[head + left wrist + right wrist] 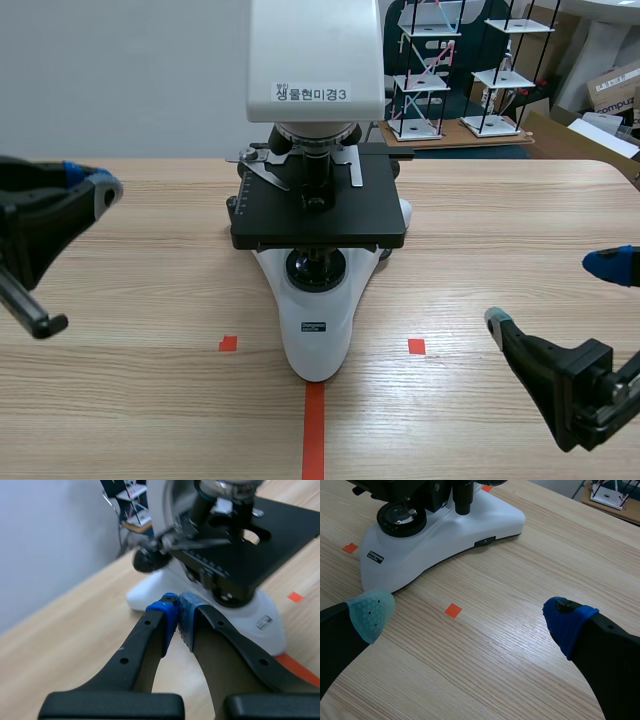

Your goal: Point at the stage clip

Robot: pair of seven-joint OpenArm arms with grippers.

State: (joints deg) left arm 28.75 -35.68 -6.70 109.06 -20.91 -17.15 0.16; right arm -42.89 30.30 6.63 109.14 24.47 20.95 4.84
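Bright, even indoor light, soft faint shadows

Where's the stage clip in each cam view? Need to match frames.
Scene view: stage clip, the silver arm at the far left of the black stage.
Left wrist view: stage clip, just ahead of the shut left gripper.
Right wrist view: not in it.
Shared landmark: the microscope's white base.

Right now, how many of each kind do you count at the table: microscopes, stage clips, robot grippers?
Microscope: 1
Stage clips: 2
Grippers, left with jaws shut, right with jaws open: 2
Total: 5
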